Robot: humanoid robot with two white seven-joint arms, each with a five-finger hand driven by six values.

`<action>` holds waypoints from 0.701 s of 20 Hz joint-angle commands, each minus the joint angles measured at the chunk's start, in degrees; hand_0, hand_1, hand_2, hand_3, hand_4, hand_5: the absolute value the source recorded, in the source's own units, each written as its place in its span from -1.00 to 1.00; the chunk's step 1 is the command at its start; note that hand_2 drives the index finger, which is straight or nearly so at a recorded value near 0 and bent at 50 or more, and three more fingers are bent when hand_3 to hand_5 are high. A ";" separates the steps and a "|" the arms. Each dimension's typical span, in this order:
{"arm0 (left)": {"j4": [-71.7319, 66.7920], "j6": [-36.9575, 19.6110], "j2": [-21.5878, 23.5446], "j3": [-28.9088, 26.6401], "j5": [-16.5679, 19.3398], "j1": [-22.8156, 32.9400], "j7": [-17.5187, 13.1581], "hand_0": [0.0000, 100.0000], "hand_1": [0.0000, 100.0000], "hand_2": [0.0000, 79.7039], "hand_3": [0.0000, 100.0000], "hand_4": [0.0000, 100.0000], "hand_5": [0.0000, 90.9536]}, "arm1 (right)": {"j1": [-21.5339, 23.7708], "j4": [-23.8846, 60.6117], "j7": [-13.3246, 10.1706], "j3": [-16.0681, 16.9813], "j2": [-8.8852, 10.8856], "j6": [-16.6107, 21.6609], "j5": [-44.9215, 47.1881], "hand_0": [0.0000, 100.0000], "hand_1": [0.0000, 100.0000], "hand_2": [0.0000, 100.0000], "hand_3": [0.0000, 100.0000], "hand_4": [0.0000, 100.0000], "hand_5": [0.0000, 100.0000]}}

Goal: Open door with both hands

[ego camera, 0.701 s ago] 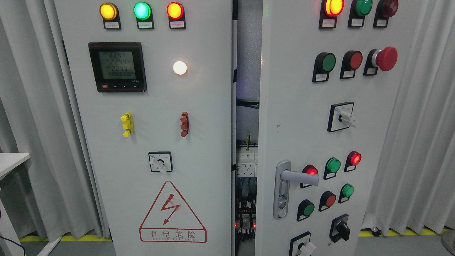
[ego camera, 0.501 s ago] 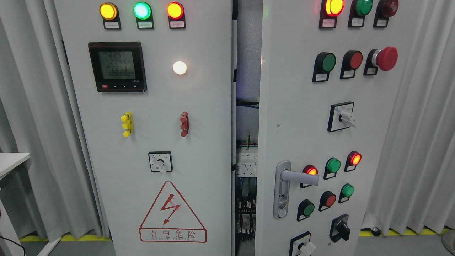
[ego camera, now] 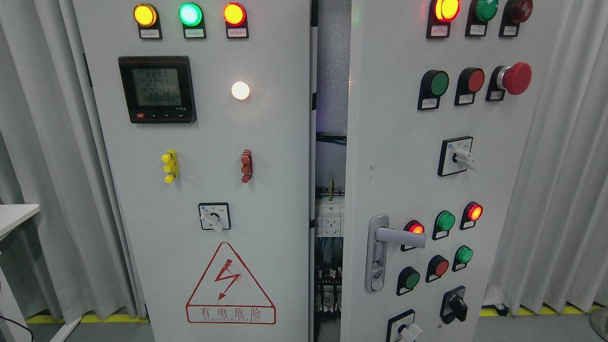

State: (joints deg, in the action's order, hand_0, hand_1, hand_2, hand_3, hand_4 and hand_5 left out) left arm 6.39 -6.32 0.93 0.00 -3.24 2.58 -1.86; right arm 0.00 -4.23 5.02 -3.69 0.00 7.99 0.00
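A grey electrical cabinet fills the view. Its right door (ego camera: 403, 156) stands ajar, swung a little toward me, with a silver lever handle (ego camera: 392, 237) near its lower left edge. The left door (ego camera: 209, 142) sits flat and shut. Between them a dark gap (ego camera: 330, 190) shows breakers and wiring inside. Neither of my hands nor any arm shows in the head view.
The left door carries a digital meter (ego camera: 156, 89), indicator lamps, a rotary switch and a red warning triangle (ego camera: 230, 285). The right door carries lamps, push buttons and a red emergency stop (ego camera: 515, 78). Grey curtains hang on both sides. A white table corner (ego camera: 14, 216) shows at the left.
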 commanded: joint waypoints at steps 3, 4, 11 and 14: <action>39.46 0.17 4.25 -0.53 0.16 10.86 -26.35 -0.41 -1.00 -0.93 -0.95 -0.92 -1.00 | -0.53 0.01 -0.01 0.00 0.09 0.01 -0.88 -0.56 -1.00 -1.00 -1.00 -1.00 -1.00; 41.66 0.17 4.60 -0.61 0.16 11.04 -33.48 -0.41 -1.00 -0.93 -0.94 -0.92 -1.00 | -0.53 -0.07 -0.01 0.00 0.09 0.01 -0.88 -0.56 -1.00 -1.00 -1.00 -1.00 -1.00; 71.61 0.26 10.74 0.78 -2.29 18.23 -44.28 -0.41 -1.00 -0.93 -0.95 -0.93 -1.00 | -0.53 0.01 -0.01 0.00 0.09 0.01 -0.88 -0.56 -1.00 -1.00 -1.00 -1.00 -1.00; 85.23 0.17 17.41 4.12 -6.85 19.83 -44.54 -0.41 -1.00 -0.93 -0.95 -0.92 -1.00 | -0.53 0.01 -0.01 0.00 0.09 0.01 -0.88 -0.56 -1.00 -1.00 -1.00 -1.00 -1.00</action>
State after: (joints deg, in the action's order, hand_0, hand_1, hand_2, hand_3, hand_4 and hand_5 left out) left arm 50.33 -5.99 7.38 0.47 -5.61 17.91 -45.55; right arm 0.00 -4.23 5.02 -3.69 0.00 8.00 0.00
